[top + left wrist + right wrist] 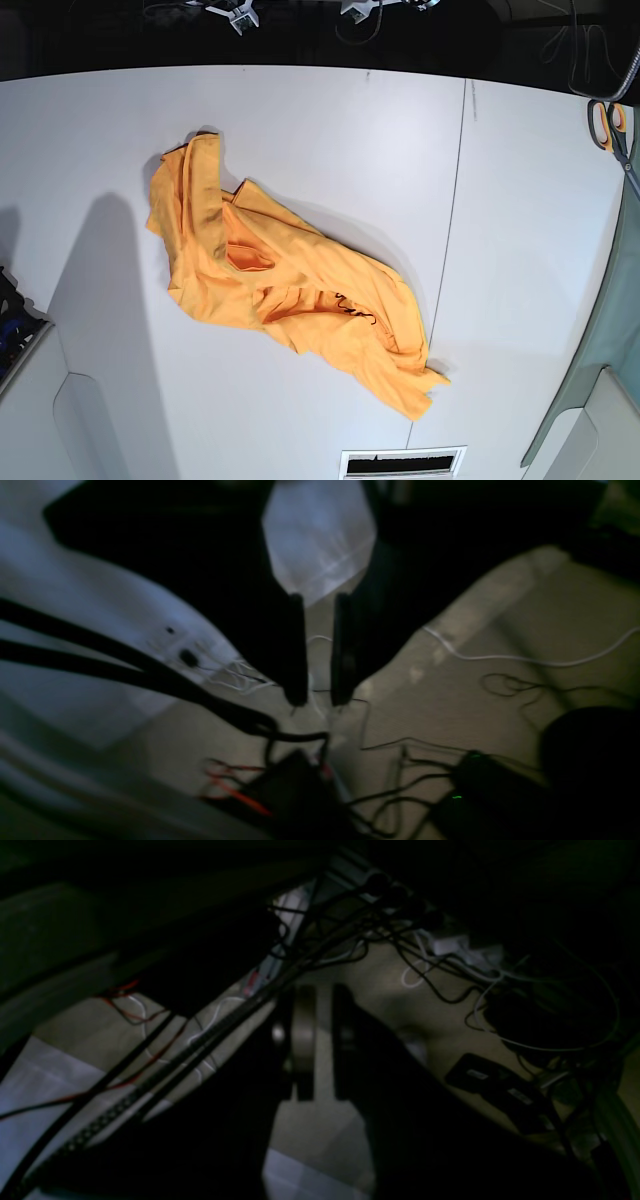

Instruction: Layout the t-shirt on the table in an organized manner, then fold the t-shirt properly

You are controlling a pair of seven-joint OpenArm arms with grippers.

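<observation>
Left fingers and right fingers: narrowly parted, gripping nothing, over cable-strewn floor; crumpled t-shirt lies apart on worktop.

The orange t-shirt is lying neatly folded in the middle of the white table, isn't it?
Not folded. The base view shows the orange t-shirt lying crumpled and twisted in a loose heap in the middle of the white table.
</observation>
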